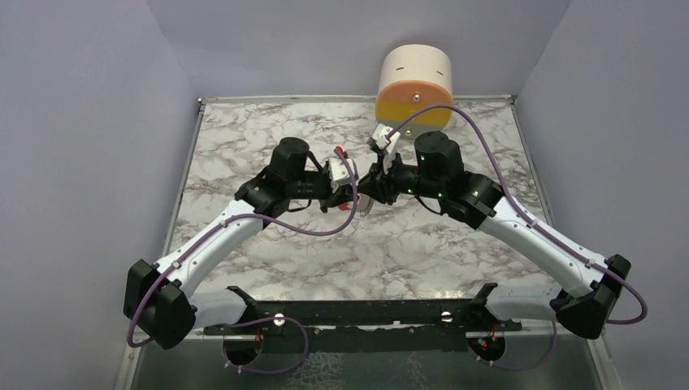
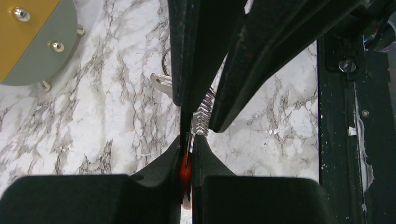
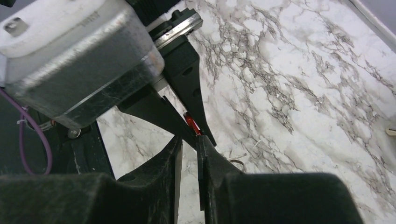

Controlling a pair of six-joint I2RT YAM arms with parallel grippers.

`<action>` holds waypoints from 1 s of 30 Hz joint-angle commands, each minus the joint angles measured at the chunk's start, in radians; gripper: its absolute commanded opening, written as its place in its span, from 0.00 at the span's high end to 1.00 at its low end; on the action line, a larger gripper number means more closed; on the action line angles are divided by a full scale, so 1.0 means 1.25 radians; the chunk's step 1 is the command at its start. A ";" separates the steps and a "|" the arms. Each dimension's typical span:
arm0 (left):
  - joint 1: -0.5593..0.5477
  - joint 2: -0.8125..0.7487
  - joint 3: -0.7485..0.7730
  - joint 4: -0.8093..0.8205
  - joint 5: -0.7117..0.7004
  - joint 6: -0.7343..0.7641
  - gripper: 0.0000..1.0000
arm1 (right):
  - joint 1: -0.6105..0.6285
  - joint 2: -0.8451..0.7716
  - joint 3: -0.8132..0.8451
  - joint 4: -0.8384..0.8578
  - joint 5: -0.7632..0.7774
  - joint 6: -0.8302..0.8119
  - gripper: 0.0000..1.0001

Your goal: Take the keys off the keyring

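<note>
The left claw [image 2: 187, 140] is seen closed tight, with the red key [image 2: 186, 173] pinched flat between its fingertips. Straight ahead of it, tip to tip, the right claw [image 2: 198, 119] is set narrow, and the toothed metal strip [image 2: 204, 105] lies beyond its fingers and is not gripped there. Just to the left of the right claw's fingers a flat silver tab [image 2: 160, 80] is seen, and above it a thin wire curve that is probably the ring [image 2: 164, 59]; how it links to the keys is hidden by the fingers. The whole bunch is held off the marble table [image 2: 93, 121] by the left claw. The step in hand is judged to be the separating of the pieces, with nothing yet freed. For the next move, one claw would need to be held firm while the other is turned or slid so that a key is worked along the ring's split; a straight pull would likely only strain the grips. In the top view the left arm [image 1: 219, 236] and right arm [image 1: 520, 219] are stretched forward and bent inward, so that their wrists meet over the middle of the table.
</note>
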 commanded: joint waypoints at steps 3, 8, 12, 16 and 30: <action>-0.004 -0.058 0.006 -0.004 0.049 0.026 1.00 | 0.005 -0.003 0.005 -0.007 0.052 -0.008 0.81; -0.003 -0.068 0.002 -0.005 0.068 0.030 1.00 | 0.005 0.009 0.012 -0.012 0.063 -0.012 0.80; -0.004 -0.061 0.001 -0.006 0.077 0.030 1.00 | 0.005 0.016 0.024 -0.019 0.069 -0.017 0.78; -0.004 -0.056 0.000 -0.008 0.085 0.031 1.00 | 0.005 0.017 0.026 -0.019 0.092 -0.022 0.77; -0.005 -0.053 0.000 -0.014 0.082 0.039 1.00 | 0.005 0.027 0.028 -0.044 0.118 -0.027 0.74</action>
